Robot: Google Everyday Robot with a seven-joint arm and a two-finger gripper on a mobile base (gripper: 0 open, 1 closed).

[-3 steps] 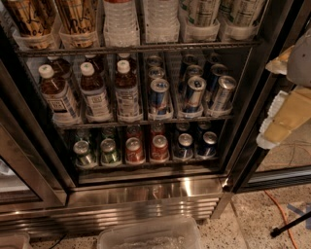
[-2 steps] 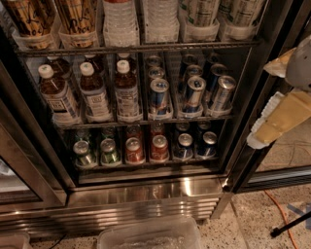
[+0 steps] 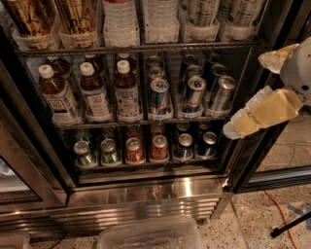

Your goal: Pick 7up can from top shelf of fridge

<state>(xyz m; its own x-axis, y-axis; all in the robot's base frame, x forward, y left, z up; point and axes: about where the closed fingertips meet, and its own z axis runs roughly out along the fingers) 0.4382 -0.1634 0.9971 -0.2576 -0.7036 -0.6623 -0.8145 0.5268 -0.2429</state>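
Note:
The fridge (image 3: pixel 146 194) fills the view, with a black frame and a ribbed steel base. The top shelf (image 3: pixel 141 48) is a wire rack along the upper edge, fronted by clear holders. Two pale 7up cans (image 3: pixel 201 12) with green lettering stand in the holders at the top right, their lids cut off by the frame edge. My gripper (image 3: pixel 247 95) is at the right edge, in front of the fridge's right door frame, below and to the right of the 7up cans. Its tan fingers (image 3: pixel 265 112) are spread apart and hold nothing.
The top shelf also holds clear water bottles (image 3: pixel 119 19) and brown drinks (image 3: pixel 29 19). On the middle rack are tea bottles (image 3: pixel 92 92) and slim blue-and-silver cans (image 3: pixel 194 92). The lower rack has small green, red and blue cans (image 3: pixel 133 148). A clear plastic bin (image 3: pixel 150 236) and an orange cable (image 3: pixel 279 209) lie on the floor.
My gripper has shifted a little to the left, toward the fridge opening. Nothing in the fridge has moved.

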